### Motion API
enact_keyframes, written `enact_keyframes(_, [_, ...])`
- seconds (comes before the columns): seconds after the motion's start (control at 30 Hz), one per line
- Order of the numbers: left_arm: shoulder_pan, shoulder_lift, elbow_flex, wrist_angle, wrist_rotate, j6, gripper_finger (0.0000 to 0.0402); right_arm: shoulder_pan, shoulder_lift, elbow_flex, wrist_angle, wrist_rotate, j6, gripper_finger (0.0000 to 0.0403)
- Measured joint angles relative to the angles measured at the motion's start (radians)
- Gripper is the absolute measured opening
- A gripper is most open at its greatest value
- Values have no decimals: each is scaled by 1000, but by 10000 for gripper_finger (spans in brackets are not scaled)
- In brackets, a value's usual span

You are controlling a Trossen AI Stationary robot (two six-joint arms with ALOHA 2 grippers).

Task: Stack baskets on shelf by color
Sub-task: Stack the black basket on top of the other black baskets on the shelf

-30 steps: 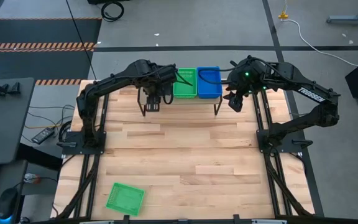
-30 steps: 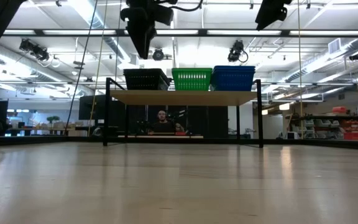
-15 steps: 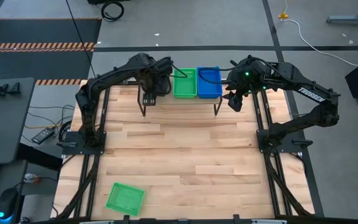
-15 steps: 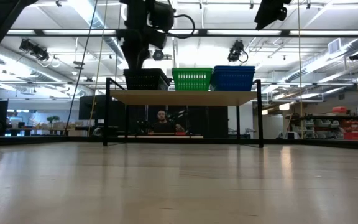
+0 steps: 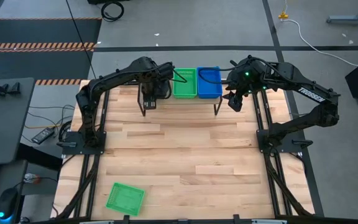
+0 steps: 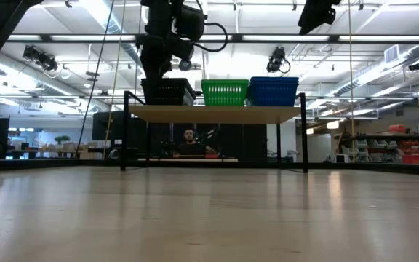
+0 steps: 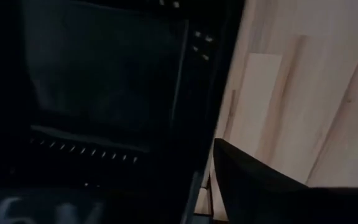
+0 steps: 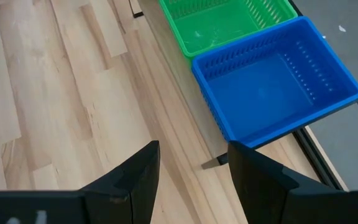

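The shelf (image 6: 217, 113) stands at the table's far edge. A black basket (image 6: 169, 92), a green basket (image 5: 185, 84) and a blue basket (image 5: 209, 83) rest side by side on its top. My left gripper (image 5: 155, 92) points straight down at the black basket's left half, level with its rim (image 6: 158, 78). The left wrist view looks into the black basket (image 7: 104, 81). My right gripper (image 8: 191, 168) hangs open in the air off the shelf's right end, near the blue basket (image 8: 278, 87), with nothing between its fingers.
One more green basket (image 5: 125, 198) lies flat on the table near its near left corner. Bare wooden tabletop (image 5: 185, 155) spreads between it and the shelf. A person (image 6: 189, 142) shows far beyond the table, under the shelf top.
My left gripper has gone from above the shelf's near edge toward the table's far edge and down, to the black basket's rim. The baskets on the shelf have stayed in place. My right arm has kept still.
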Motion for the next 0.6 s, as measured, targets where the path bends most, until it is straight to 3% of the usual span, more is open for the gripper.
enact_keyframes(0.6, [1, 0, 0, -7, -5, -150, 35, 0, 0, 0, 0, 0, 6, 195])
